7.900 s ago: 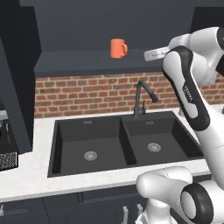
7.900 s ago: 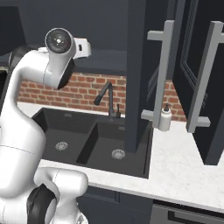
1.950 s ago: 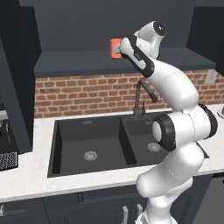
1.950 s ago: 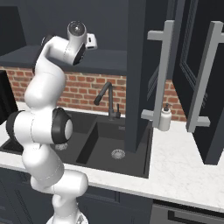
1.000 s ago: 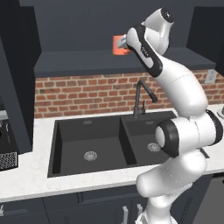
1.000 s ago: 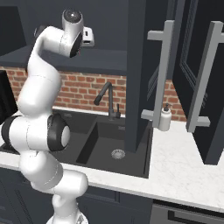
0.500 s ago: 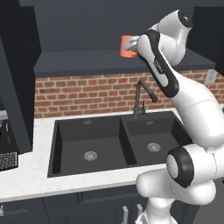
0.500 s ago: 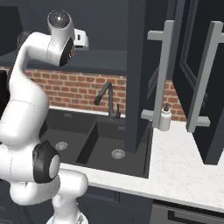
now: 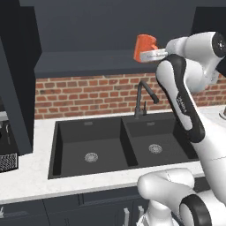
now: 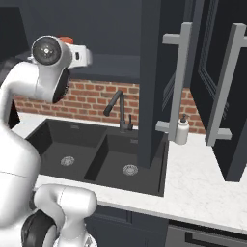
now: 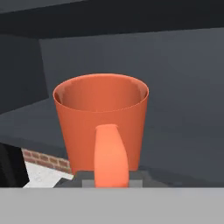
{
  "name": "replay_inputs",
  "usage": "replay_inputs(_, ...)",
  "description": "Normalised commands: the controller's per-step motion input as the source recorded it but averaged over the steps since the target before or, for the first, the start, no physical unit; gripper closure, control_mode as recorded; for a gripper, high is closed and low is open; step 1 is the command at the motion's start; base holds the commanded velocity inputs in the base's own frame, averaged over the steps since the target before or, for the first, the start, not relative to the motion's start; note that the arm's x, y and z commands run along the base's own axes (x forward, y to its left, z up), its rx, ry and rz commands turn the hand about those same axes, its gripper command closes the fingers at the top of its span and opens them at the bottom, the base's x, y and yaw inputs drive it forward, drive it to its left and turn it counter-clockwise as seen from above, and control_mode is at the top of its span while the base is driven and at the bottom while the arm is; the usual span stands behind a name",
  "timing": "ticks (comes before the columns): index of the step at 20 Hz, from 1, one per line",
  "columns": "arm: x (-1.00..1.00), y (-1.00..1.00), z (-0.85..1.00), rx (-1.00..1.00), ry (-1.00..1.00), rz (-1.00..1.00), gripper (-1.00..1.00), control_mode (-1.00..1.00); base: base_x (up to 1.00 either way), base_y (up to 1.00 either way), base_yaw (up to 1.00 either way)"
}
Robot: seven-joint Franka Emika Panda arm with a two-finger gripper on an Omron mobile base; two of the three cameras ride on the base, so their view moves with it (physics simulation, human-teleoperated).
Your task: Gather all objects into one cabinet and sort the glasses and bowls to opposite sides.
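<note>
We have the orange mug (image 11: 101, 120) pinched by its handle in the end effector (image 9: 148, 54), lifted clear of the shelf (image 9: 88, 64) below. Cabinet (image 10: 159, 82) placement and sorting not yet done.

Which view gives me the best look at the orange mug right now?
The hand view: the orange mug sits upright, close and centered, handle toward the camera. The left base view shows it small beside the arm, and the right base view shows just a sliver of its rim.
</note>
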Motion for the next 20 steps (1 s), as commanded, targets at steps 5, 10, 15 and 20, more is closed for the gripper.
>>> replay_inputs(5, -1.00, -0.28, 0.00, 0.00, -0.05, -0.18, 1.00, -1.00, 0.00, 0.00, 0.00)
replay_inputs(10, -1.00, -0.22, 0.00, 0.00, 0.01, -0.19, 1.00, -1.00, 0.00, 0.00, 0.00)
replay_inputs(15, -0.91, -0.04, 0.00, 0.00, 0.00, -0.10, 1.00, -1.00, 0.00, 0.00, 0.00)
replay_inputs(20, -0.46, 0.00, -0.03, -0.05, 0.08, -0.01, 1.00, -1.00, 0.00, 0.00, 0.00)
